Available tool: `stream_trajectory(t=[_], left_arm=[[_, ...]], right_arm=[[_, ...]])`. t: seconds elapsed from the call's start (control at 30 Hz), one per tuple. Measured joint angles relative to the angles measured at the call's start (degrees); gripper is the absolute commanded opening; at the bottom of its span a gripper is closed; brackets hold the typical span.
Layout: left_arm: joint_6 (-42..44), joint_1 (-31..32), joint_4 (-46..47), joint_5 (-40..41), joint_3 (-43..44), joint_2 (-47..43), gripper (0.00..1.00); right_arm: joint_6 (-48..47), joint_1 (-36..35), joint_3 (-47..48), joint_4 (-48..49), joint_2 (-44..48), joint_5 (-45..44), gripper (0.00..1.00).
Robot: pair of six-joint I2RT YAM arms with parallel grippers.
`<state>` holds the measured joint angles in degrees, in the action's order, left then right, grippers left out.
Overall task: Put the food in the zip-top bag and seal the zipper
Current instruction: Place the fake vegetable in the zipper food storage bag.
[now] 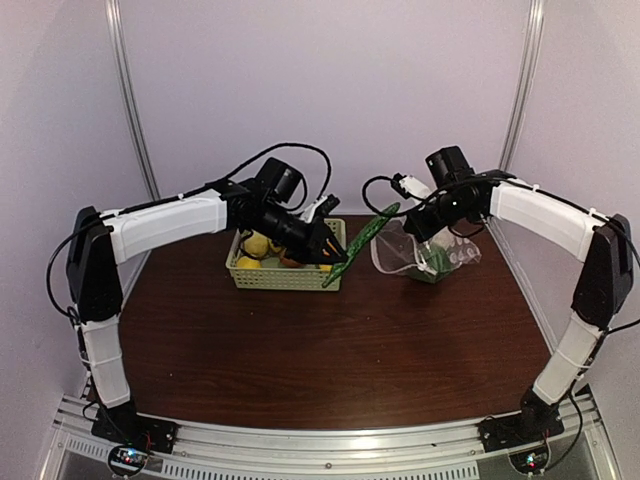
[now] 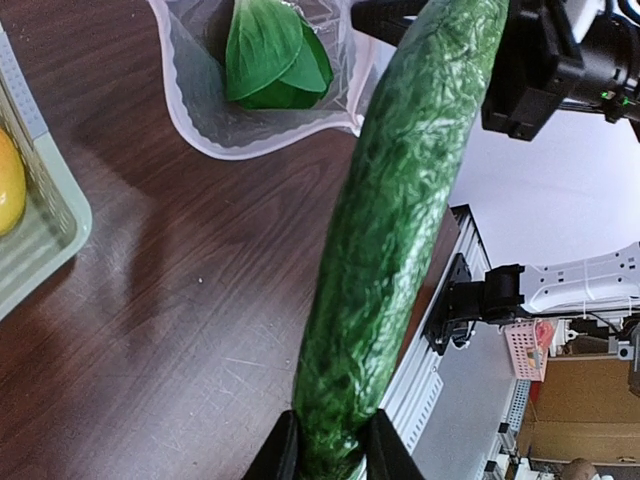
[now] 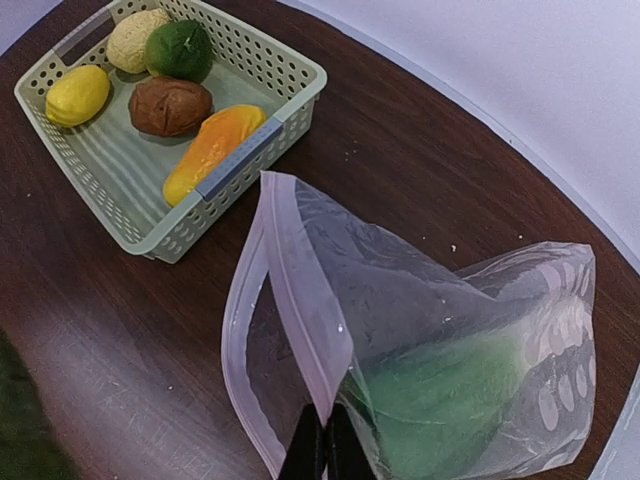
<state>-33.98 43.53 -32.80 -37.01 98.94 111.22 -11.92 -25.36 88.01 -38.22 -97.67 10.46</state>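
My left gripper [image 2: 332, 455] is shut on one end of a long dark green cucumber [image 2: 400, 230], which hangs tilted above the table between the basket and the zip-top bag [image 1: 425, 255]. The cucumber's far end points toward the bag's open mouth. My right gripper [image 3: 325, 440] is shut on the bag's mouth edge, pinching the zipper strip [image 3: 300, 290] and holding the mouth open. A green leafy piece [image 2: 270, 55] lies inside the bag. More food lies in the basket: a yellow piece [image 3: 77, 94], a brown one [image 3: 170, 106] and an orange one [image 3: 212, 148].
The pale green slatted basket [image 1: 280, 275] stands left of the bag at the back of the dark wooden table [image 1: 330, 350]. It also holds a dark green round piece [image 3: 180, 48] and a pale one [image 3: 135, 38]. White walls close in the back and sides.
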Motion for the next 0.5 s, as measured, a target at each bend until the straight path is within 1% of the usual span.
stream_trajectory(t=[0.13,0.37,0.5], left_arm=[[-2.03,0.13,0.24,-0.28,-1.51,0.44,0.00],[-3.91,0.13,0.72,-0.11,-7.78,0.42,0.00],[-4.09,0.13,-0.50,0.02,-9.31,0.44,0.00]], right_arm=[[0.57,-0.74,-0.02,0.28,0.00,1.51,0.00],[0.83,-0.76,-1.09,1.20,0.72,0.13,0.00],[0.72,-0.98,-1.79,1.66,1.86,-0.15,0.00]])
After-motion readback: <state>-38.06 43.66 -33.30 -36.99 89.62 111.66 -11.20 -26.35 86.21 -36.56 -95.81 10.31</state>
